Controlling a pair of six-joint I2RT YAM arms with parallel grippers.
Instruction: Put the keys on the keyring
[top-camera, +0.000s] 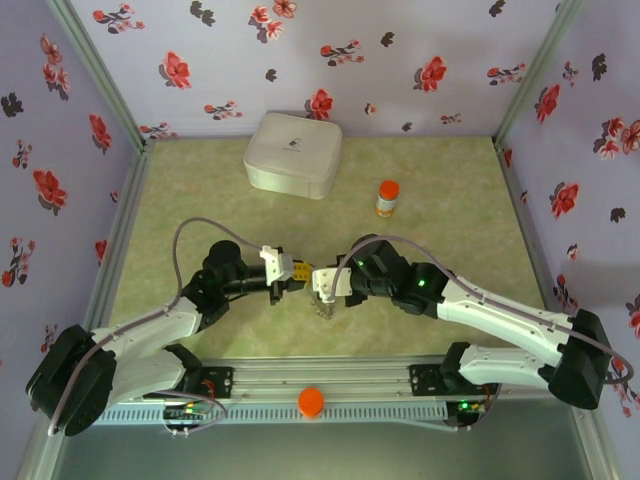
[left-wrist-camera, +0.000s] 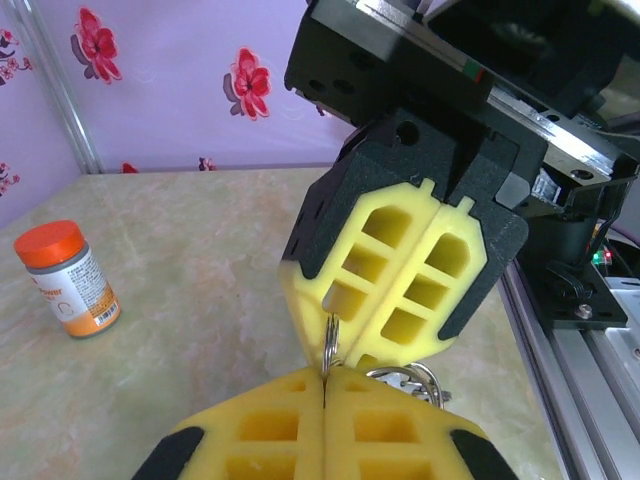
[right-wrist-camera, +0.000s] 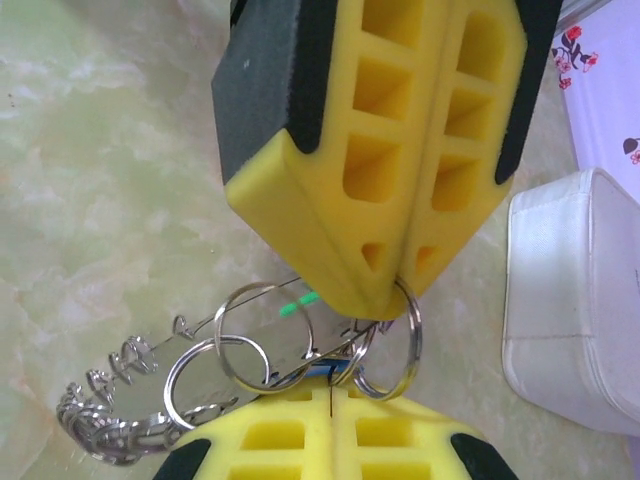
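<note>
The two grippers meet tip to tip above the table's near middle. My left gripper (top-camera: 291, 273) (left-wrist-camera: 325, 385) is shut on a silver split ring (left-wrist-camera: 329, 343) (right-wrist-camera: 412, 325). Facing it, my right gripper (top-camera: 322, 291) (right-wrist-camera: 331, 395) is shut, with the blue key (right-wrist-camera: 322, 369) showing as a sliver at its pad seam among several linked rings. A small green bit (right-wrist-camera: 298, 303) peeks out behind the rings. The keyring's thin wire (right-wrist-camera: 206, 323) and a bunch of chain (right-wrist-camera: 98, 418) trail to the left. The metal bundle (top-camera: 325, 311) hangs below the fingertips.
An orange-capped bottle (top-camera: 387, 198) (left-wrist-camera: 66, 279) stands at the back right. A white rounded box (top-camera: 293, 154) (right-wrist-camera: 575, 300) sits at the back middle. An orange cap (top-camera: 311, 401) lies on the base rail between the arms. Flowered walls enclose the table.
</note>
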